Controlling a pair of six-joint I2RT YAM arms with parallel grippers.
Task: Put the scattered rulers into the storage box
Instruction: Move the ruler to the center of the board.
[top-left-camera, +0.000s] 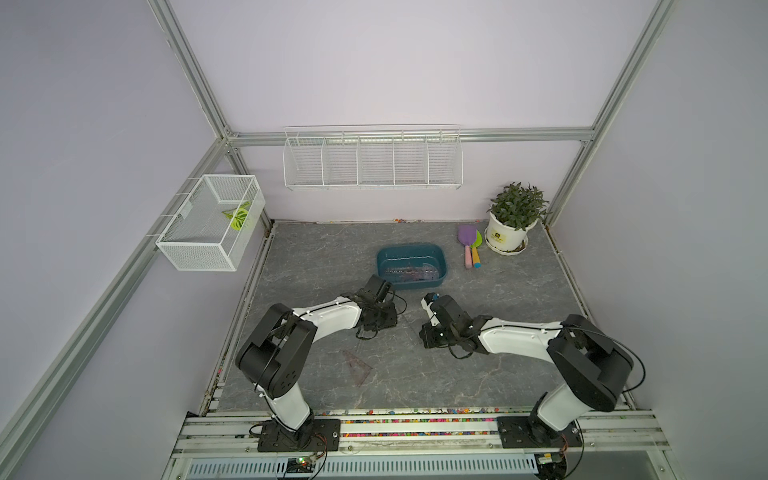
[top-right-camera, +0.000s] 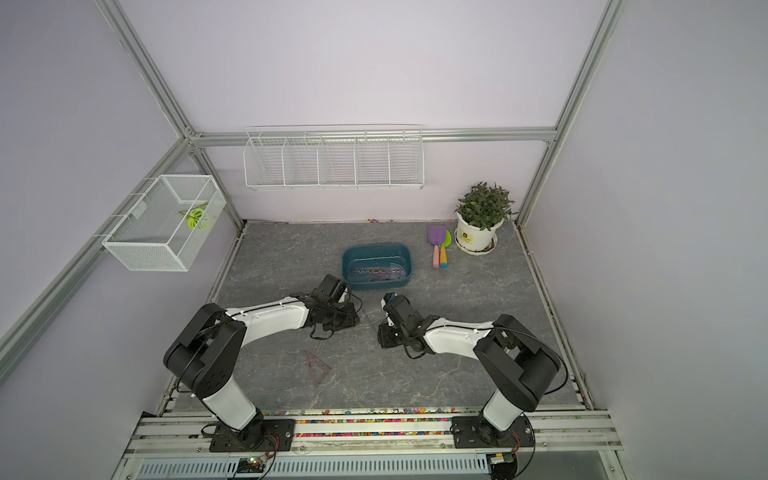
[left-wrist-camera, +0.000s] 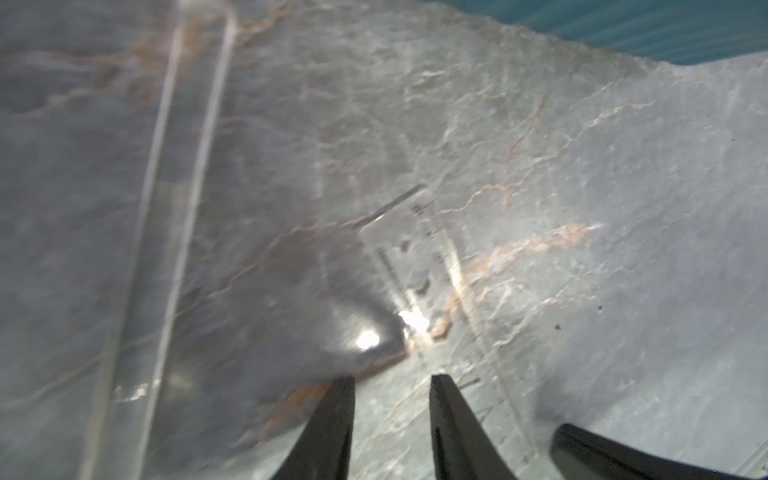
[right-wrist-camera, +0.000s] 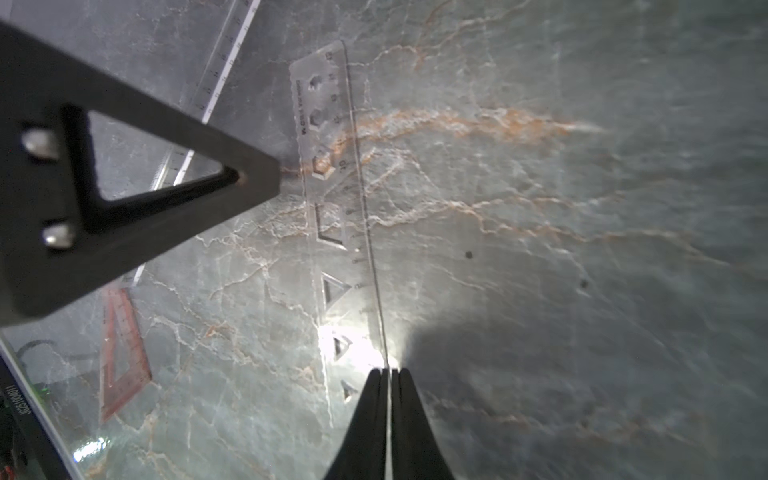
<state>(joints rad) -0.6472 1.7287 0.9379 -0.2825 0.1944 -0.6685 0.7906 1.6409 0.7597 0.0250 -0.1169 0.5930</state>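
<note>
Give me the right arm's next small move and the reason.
Probably raise the right gripper slightly. Its jaws look closed on the long edge of the clear plastic stencil ruler, the open left gripper stands at the ruler's other edge, and the shallow dark teal plastic storage box lies just beyond both grippers.

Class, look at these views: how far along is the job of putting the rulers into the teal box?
Done: several rulers lie in the storage box. In hand: the right gripper pinches the clear stencil ruler; the left gripper stands open. Left: that ruler, a long clear ruler and the brown triangle on the table.
</note>
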